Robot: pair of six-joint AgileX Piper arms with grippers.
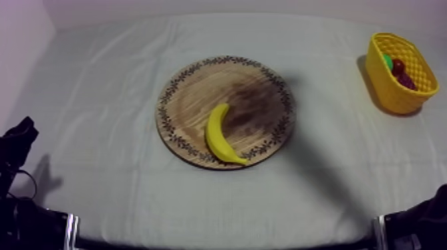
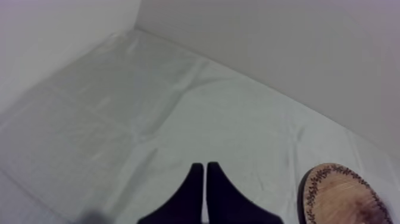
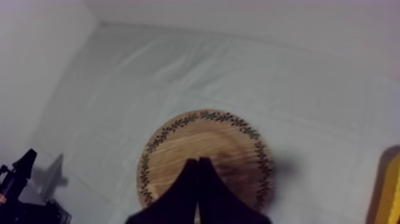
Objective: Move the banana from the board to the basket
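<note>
Plainly, the banana (image 1: 219, 135) lies on the near half of the wooden board (image 1: 193, 86), long axis running from the board's middle to its near rim, and the yellow basket (image 1: 392, 93) stands well apart at the far right of the counter (image 1: 100, 80), so the right arm (image 1: 422, 223) looks better placed. The right tool (image 3: 198, 161), closed on nothing, aims at the board, its fingers covering the part where the top view puts the banana; the left tool (image 2: 205, 165), likewise closed and empty, faces bare counter beside the board's rim.

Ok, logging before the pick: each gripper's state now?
Left black two-fingered gripper: closed, holding nothing.
Right black two-fingered gripper: closed, holding nothing.
</note>
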